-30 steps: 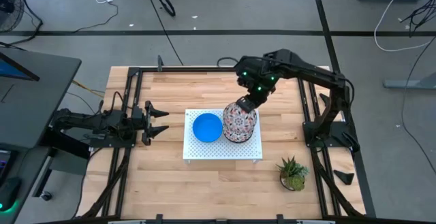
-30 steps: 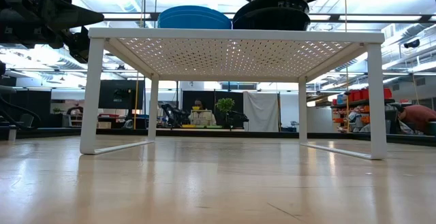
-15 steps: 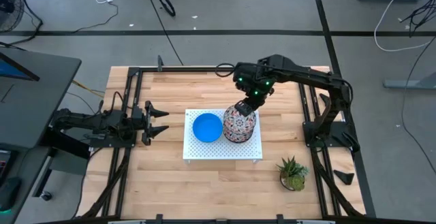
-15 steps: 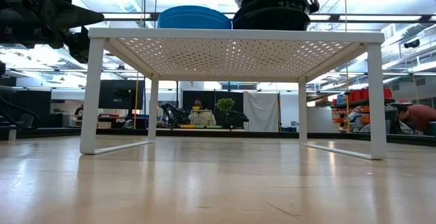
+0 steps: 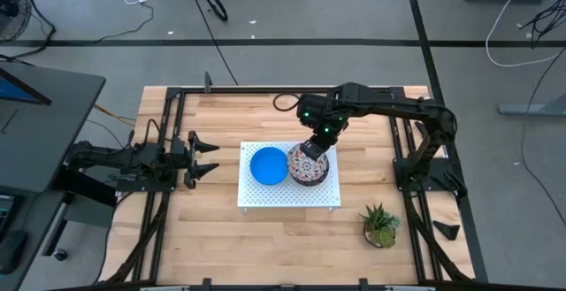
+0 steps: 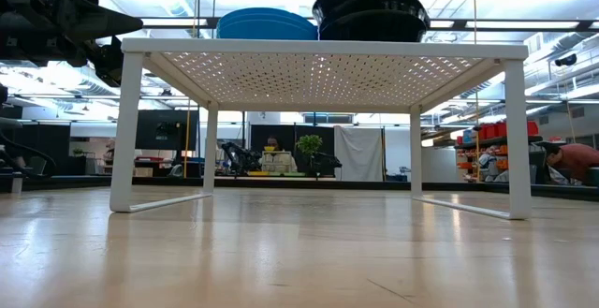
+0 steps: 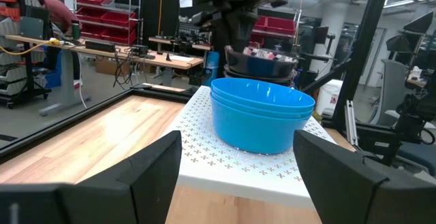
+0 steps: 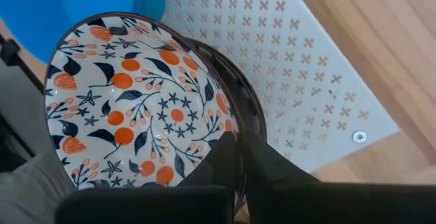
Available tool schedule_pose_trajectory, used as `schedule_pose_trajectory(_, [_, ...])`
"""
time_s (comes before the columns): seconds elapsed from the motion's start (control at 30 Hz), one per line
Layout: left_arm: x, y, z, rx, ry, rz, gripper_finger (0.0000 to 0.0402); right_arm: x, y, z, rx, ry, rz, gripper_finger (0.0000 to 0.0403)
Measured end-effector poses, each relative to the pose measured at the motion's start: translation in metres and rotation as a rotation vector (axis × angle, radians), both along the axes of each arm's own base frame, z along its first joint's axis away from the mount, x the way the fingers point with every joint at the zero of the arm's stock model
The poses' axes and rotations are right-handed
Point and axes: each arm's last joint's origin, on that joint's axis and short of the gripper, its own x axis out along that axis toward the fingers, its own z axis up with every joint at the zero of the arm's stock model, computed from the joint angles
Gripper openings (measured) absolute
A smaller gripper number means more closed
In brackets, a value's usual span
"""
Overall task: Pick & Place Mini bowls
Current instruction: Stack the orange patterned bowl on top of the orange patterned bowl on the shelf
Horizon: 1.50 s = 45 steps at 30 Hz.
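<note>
The right gripper [image 5: 311, 150] was pinching the rim of the patterned bowl [image 5: 309, 164] atop a stack at the right side of the white board [image 5: 288, 195], beside the blue bowls [image 5: 268, 165], while the left gripper [image 5: 207, 158] waited spread near the table's [image 5: 265, 238] left edge.

The wooden table [image 5: 274, 229] carries a white perforated board [image 5: 265, 194] on four legs, standing directly beneath the right claw [image 5: 315, 147]. On the board, a stack of blue bowls [image 5: 268, 165] sits just beside that claw, touching the floral bowls [image 5: 308, 167] under it. A small potted plant [image 5: 380, 225] stands on the wood, apart from the claw.
</note>
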Motion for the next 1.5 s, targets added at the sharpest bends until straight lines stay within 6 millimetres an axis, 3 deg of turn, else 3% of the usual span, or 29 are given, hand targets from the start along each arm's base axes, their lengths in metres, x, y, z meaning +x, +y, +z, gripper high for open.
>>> schedule_pose_trajectory(0.37, [0.000, 0.000, 0.000, 0.000, 0.000, 0.000, 0.0288, 0.000, 0.004, -0.003, -0.008, 0.003, 0.056, 0.0017])
schedule_pose_trajectory(0.8, [0.000, 0.000, 0.000, 0.000, 0.000, 0.000, 0.0288, 0.000, 0.010, -0.003, -0.016, 0.005, 0.079, 0.0100])
schedule_pose_trajectory(1.07, [0.000, 0.000, 0.000, 0.000, 0.000, 0.000, 0.0288, -0.007, 0.009, 0.008, -0.036, -0.048, 0.087, 0.0145])
schedule_pose_trajectory(1.5, [0.000, 0.000, 0.000, 0.000, 0.000, 0.000, 0.0288, -0.026, 0.005, 0.035, -0.052, -0.178, 0.066, 0.0134])
